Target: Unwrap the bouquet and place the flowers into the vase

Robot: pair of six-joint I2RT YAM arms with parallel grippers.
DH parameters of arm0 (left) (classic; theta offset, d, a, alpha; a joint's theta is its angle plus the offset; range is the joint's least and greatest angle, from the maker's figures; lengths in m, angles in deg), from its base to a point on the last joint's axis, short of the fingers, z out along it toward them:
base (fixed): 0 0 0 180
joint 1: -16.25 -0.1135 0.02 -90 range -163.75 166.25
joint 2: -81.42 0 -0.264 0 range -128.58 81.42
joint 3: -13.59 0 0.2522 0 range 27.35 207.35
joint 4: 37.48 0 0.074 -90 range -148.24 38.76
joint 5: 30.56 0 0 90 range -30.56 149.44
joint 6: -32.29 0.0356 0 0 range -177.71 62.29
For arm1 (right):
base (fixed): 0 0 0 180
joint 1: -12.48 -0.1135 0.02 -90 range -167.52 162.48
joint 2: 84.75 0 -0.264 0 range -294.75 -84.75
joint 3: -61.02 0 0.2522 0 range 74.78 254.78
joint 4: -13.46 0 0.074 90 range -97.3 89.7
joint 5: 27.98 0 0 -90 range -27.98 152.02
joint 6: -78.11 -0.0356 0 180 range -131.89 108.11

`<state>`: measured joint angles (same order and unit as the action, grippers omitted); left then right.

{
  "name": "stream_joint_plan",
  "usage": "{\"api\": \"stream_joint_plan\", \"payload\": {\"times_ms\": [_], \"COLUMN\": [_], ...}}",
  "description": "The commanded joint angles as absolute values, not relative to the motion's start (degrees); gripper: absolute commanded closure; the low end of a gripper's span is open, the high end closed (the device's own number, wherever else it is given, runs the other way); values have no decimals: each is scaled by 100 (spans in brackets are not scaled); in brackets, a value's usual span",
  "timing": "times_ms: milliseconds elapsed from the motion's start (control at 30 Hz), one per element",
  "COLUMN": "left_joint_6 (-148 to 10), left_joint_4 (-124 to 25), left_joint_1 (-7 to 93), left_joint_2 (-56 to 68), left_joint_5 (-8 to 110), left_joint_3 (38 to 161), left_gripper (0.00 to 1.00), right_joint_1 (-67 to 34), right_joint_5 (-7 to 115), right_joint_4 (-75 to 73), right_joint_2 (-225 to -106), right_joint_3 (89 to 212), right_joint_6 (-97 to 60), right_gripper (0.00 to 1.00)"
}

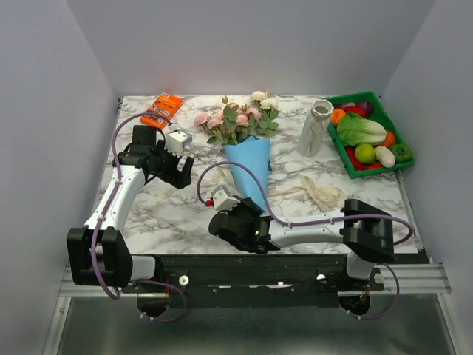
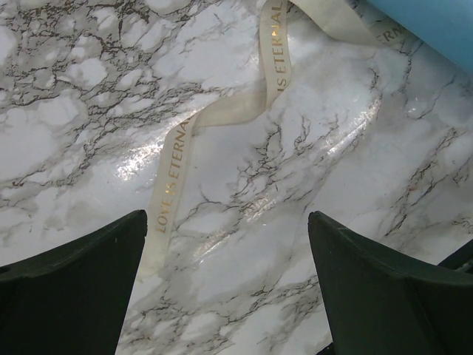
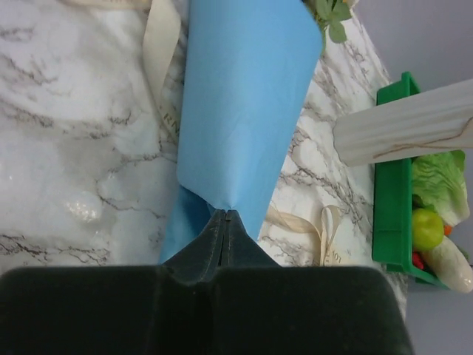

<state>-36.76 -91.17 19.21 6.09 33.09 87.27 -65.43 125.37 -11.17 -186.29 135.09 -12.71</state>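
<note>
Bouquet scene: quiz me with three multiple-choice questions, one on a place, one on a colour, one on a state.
1. Where does the vase stand? A between the bouquet and the green tray; B inside that tray; C at the near edge.
2. Colour of the paper wrap? A red; B blue; C yellow.
3. The right end effector is? A open above the vase; B shut on nothing; C shut on the wrap's tip.
Answers: A, the top view shows it between them; B, the paper is plainly blue; C, the wrist view shows closed jaws pinching the tip.
</note>
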Motion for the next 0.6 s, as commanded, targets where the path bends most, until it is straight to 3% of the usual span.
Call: {"api": "stream_joint_plan", "payload": {"times_ms": [0,167,367,433,467,567], "left_joint_6": [-3714,-3723,-3705,-3705,-3705,-3714], "left_joint_4": [-9000,-9000,-9018,-9044,-9053,-9062], "left_joint_1": [1880,1880,1880,1880,1880,1880], "left_joint_2": [802,873,917,917,908,934], "left_joint_5": [3176,3176,3193,3184,3176,3149], "left_joint_3": [8676,8615,8623,8641,8650,8659], "left_gripper": [1,1,1,1,1,1], "right_joint_1": [-6469,-6407,-6381,-6372,-6381,-6381], "right_joint_5": [13074,13599,13647,13550,13401,13067], "right_joint_4": [-584,-557,-2046,-2793,-4069,-5878], "right_joint_2": [-18021,-17151,-16447,-16543,-16622,-17368], "right_joint_3": [13534,13209,12856,12988,13276,13699], "right_joint_6": [-1505,-2687,-4990,-5597,-6810,-8950], "right_gripper": [99,99,97,81,56,18]}}
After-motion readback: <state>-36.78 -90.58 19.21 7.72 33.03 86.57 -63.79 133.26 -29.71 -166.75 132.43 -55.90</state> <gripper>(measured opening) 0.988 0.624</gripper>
